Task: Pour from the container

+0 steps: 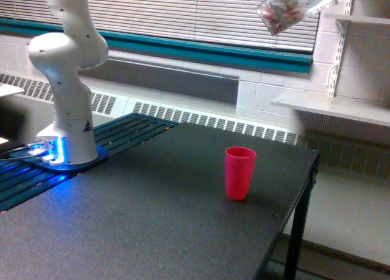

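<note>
**One clear container high above one pink cup**

No brand or writing can be read; the small dark triangle mark on the robot base (67, 125) is too small to make out. One clear container (282, 13) with pinkish bits inside hangs tilted at the top edge of the exterior view, well above the tabletop (152, 219). One pink cup (239, 172) stands upright there. The claw is out of frame, so I cannot tell its state.
</note>
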`<state>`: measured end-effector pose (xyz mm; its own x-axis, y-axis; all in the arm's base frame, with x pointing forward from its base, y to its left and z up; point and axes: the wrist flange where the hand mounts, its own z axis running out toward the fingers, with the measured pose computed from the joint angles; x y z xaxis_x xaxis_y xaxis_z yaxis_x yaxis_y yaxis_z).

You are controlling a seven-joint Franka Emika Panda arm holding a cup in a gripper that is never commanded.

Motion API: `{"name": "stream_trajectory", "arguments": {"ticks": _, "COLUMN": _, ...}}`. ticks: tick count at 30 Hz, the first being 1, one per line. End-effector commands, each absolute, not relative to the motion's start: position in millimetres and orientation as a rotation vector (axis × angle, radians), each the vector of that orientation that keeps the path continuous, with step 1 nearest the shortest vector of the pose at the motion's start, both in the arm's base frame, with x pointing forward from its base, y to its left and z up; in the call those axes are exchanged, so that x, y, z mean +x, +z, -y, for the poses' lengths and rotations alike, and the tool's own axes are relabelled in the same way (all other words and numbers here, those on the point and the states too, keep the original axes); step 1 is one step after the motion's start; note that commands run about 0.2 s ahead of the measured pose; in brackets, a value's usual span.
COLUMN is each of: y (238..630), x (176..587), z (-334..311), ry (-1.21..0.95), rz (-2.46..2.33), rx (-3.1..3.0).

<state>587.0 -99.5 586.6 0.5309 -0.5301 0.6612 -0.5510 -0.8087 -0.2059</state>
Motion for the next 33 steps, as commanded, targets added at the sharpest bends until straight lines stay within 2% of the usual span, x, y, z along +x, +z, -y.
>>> {"name": "stream_trajectory", "arguments": {"ticks": 1, "y": 579.6, "x": 574.1, "z": 77.3, "ry": 1.2, "rz": 0.872, "rx": 2.757}}
{"name": "stream_trajectory", "arguments": {"ticks": 15, "y": 530.4, "x": 535.4, "z": 33.5, "ry": 1.129, "rz": 0.629, "rx": 2.817}}
{"name": "stream_trajectory", "arguments": {"ticks": 33, "y": 461.0, "x": 496.4, "z": 14.0, "ry": 0.939, "rz": 0.455, "rx": 2.889}}
